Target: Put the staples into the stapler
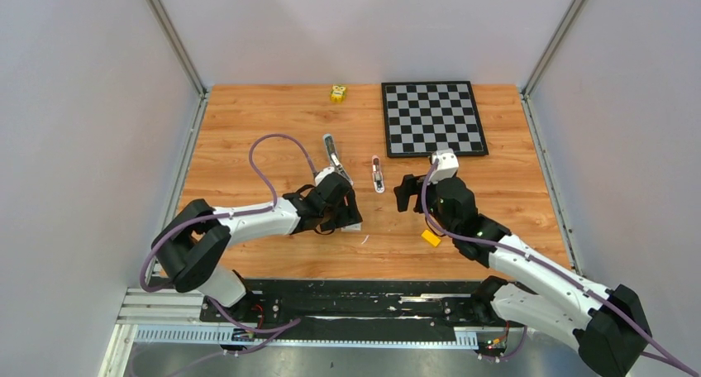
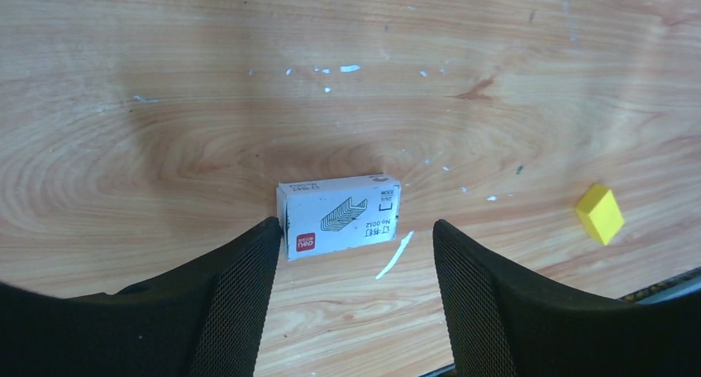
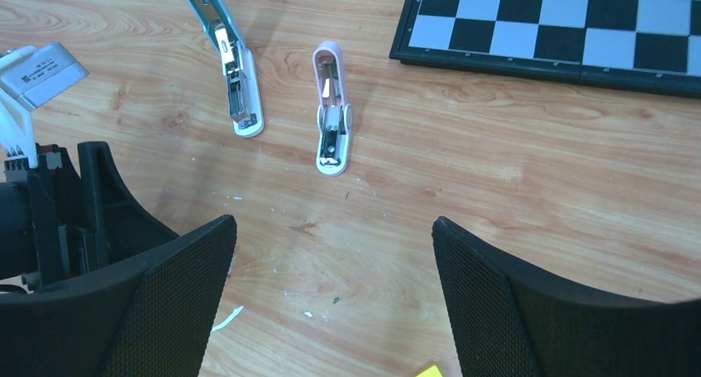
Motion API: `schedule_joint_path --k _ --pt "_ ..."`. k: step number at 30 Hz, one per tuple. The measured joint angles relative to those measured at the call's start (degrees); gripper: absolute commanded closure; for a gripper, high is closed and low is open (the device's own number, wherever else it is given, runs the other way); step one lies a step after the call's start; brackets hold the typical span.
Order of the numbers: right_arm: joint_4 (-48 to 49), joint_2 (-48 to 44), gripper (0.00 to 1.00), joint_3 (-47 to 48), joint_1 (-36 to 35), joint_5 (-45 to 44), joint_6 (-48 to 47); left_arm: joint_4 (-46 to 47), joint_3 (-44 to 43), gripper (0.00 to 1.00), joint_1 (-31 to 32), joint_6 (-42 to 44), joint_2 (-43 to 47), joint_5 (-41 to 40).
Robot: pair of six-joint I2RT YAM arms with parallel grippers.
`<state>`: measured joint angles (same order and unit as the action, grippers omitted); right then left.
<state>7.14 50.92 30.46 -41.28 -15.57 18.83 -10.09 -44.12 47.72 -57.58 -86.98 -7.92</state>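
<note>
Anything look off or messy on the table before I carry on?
A thin white sliver lies loose on the table beside the staple box, with small white flecks scattered beyond it, like debris. The pink stapler and teal stapler lie open; otherwise nothing stands out.

Upper end of teal stapler [image 3: 240, 96] and far side of chessboard [image 3: 537, 21] beyond right wrist view

White box [image 2: 340, 217]: red "deli" logo, "No 0012", upside down.
</note>
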Motion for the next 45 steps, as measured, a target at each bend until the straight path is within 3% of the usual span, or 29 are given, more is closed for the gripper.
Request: schedule_joint_path --k 7,12,15,19,25,35,45 --pt "-0.28 3.65 0.26 0.00 0.00 5.03 5.16 0.83 -0.22 0.27 -1.16 4.35 4.20 1.27" --pt "0.72 8.90 0.46 0.02 0.26 12.92 9.18 2.99 -0.15 0.27 -3.13 19.71 7.52 3.28" --pt "2.10 11.21 0.51 0.02 1.49 18.62 11.54 3.58 -0.13 0.25 -3.19 29.81 7.50 4.70" --pt "4.90 13.11 0.50 -0.07 6.08 24.87 14.38 4.72 -0.15 0.25 -3.19 37.86 5.14 8.61" --pt "5.14 10.99 0.48 -1.18 8.31 27.41 14.80 9.09 -0.07 0.25 -3.74 42.75 0.02 15.80" --pt "3.78 3.67 0.46 -2.71 8.35 27.12 12.81 13.14 -0.09 0.27 -6.38 44.37 -5.77 26.25" --pt "2.34 2.97 0.47 -3.32 8.96 27.74 11.50 14.25 2.01 0.34 -6.38 44.00 -4.92 31.61"
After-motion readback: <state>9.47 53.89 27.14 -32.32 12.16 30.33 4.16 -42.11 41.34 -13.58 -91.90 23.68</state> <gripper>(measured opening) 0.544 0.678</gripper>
